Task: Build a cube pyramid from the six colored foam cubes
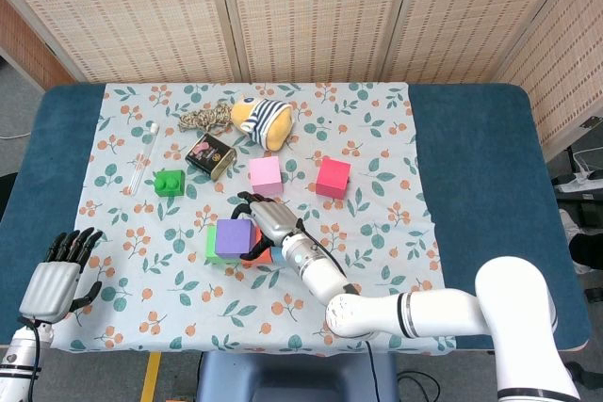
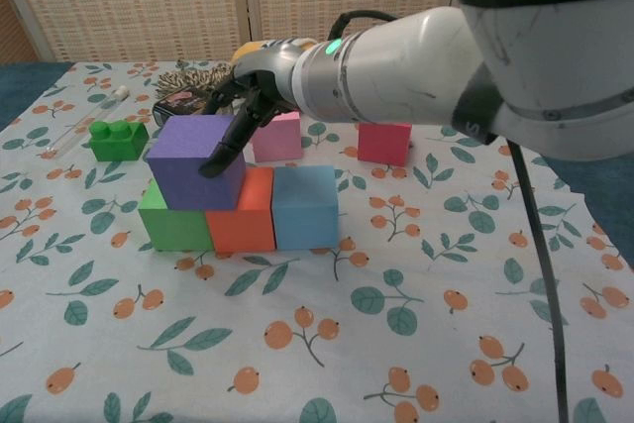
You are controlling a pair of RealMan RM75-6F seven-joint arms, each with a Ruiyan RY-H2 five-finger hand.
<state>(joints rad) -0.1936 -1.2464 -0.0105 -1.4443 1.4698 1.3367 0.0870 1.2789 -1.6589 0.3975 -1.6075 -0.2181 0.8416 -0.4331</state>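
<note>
A row of three foam cubes stands on the cloth: green, orange, blue. A purple cube sits on top, straddling the green and orange ones. My right hand grips the purple cube, thumb on its near face and fingers behind its far face. A pink cube and a red cube lie apart behind the row. My left hand hangs open off the table's near-left corner, holding nothing.
A green toy brick, a dark tin, a striped plush toy, a chain and a clear tube lie on the far half of the floral cloth. Bare blue table flanks the cloth.
</note>
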